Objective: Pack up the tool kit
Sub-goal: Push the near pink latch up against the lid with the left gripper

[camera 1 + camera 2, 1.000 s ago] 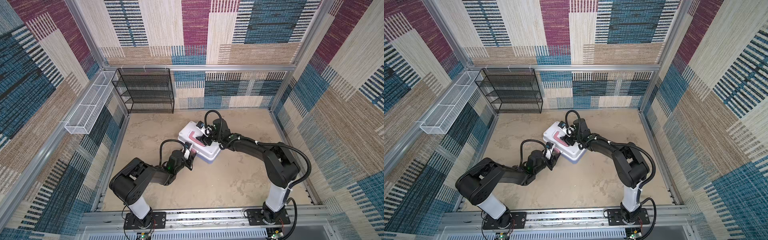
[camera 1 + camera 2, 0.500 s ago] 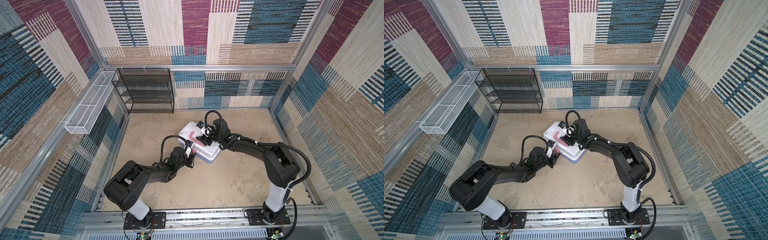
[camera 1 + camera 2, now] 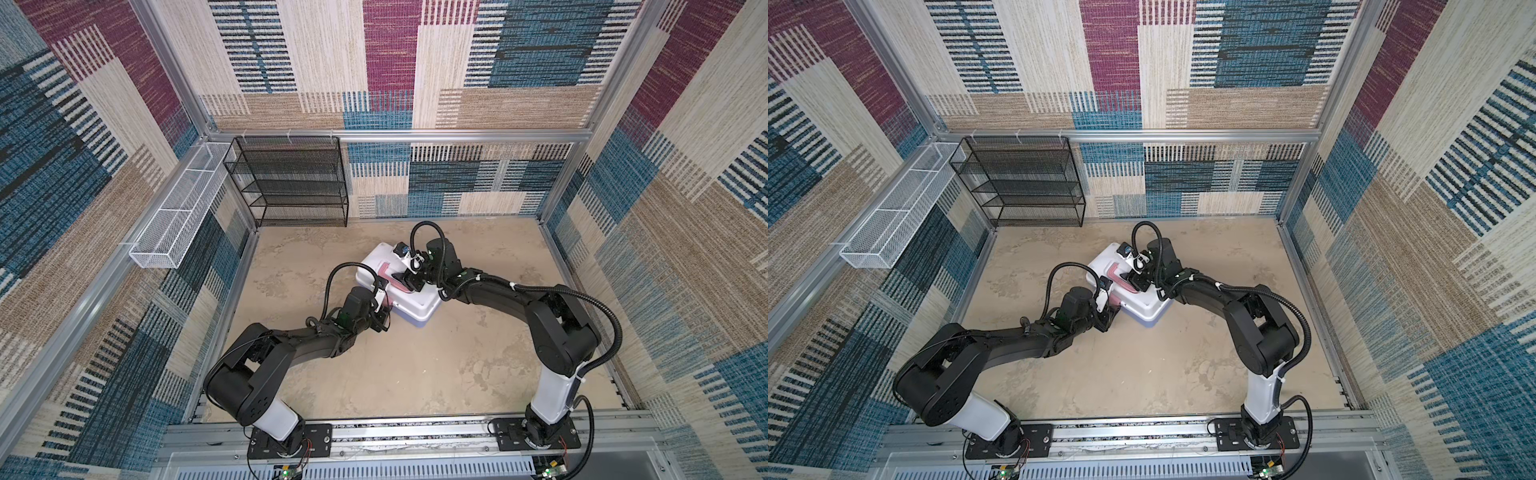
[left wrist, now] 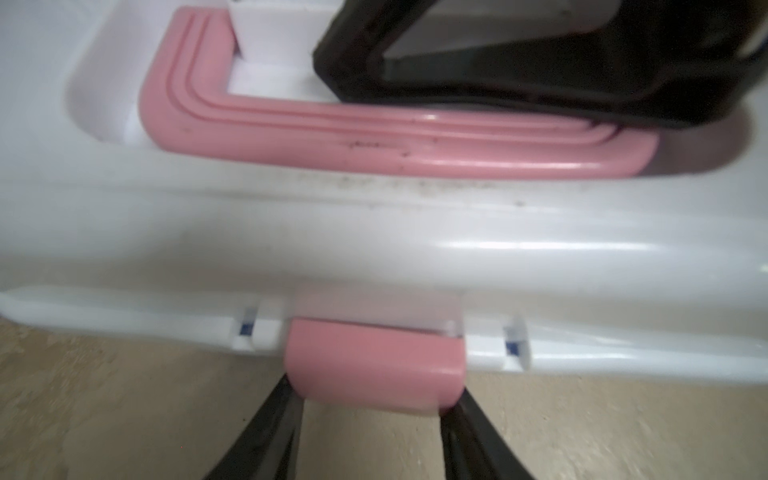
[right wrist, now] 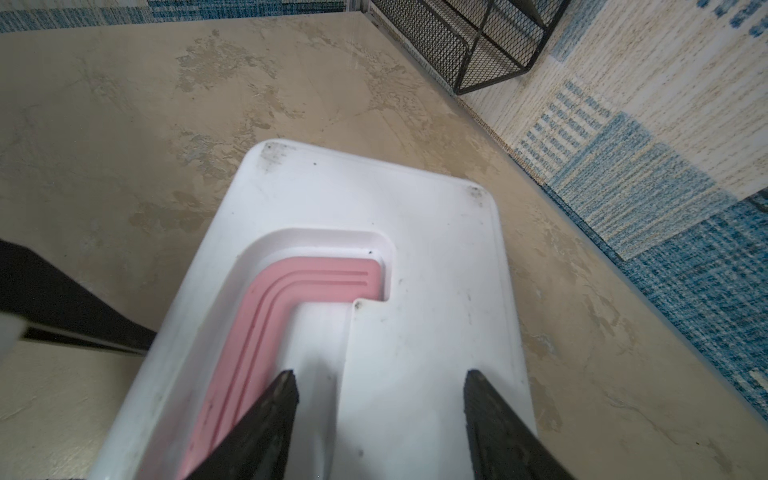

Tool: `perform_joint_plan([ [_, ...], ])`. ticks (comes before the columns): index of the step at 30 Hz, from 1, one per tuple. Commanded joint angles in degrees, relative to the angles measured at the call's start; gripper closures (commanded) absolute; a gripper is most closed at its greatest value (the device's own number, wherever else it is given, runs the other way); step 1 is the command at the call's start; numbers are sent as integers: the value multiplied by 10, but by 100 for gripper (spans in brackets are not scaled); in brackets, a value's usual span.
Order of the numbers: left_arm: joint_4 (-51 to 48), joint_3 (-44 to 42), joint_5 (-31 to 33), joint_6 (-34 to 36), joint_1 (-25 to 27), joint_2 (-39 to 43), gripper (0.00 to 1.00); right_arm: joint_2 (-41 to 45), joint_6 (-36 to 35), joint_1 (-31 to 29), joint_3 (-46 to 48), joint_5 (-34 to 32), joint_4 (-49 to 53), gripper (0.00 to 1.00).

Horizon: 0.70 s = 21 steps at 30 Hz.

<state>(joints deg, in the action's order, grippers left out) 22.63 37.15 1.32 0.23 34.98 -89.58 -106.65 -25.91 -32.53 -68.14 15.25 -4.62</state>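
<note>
Woven, carpet-like wall panels (image 3: 457, 62) in cream, tan, blue and magenta blocks close in three sides of a flat, mottled beige bench (image 3: 415, 374). Two black jointed arms with white base links reach in from a metal rail at the bench's near edge. A black wire-mesh shelf rack (image 3: 291, 183) with four tiers stands in the far left corner. A long white wire-mesh basket (image 3: 174, 224) hangs on the left wall frame above the bench.

The tool kit (image 3: 419, 303), a rounded rectangular box of glossy white plastic over a light blue base, lies shut near the middle of the bench, a little toward the far edge and askew to it. Its lid is scuffed with grey smudges. A ribbed pink plastic handle (image 5: 257, 328) lies flat in a recess in the lid. A smooth pink plastic latch (image 4: 374, 365) hangs over the lid's rim on the side facing the left arm.

The right gripper (image 5: 380, 382) is over the lid with its jaws spread and grasps nothing. One black finger is by the handle recess and the other is over the flat of the lid. The left gripper (image 4: 372, 401) is clenched on the latch, with one black finger against each side.

The kit and the right arm are where they were a second ago. The left arm's shoulder link has swung slightly outward, and its gripper has stayed at the latch.
</note>
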Motion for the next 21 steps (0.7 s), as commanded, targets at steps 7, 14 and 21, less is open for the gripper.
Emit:
perform_joint_plan([
  [7, 17, 43, -7, 25, -1, 4, 64, -14, -11, -2, 24, -22, 238, 35],
  [14, -14, 61, -7, 29, -1, 2, 64, -14, -11, -2, 23, -19, 237, 35],
  [21, -36, 71, -4, 32, -1, 10, 65, -14, -12, -2, 27, -21, 237, 35],
])
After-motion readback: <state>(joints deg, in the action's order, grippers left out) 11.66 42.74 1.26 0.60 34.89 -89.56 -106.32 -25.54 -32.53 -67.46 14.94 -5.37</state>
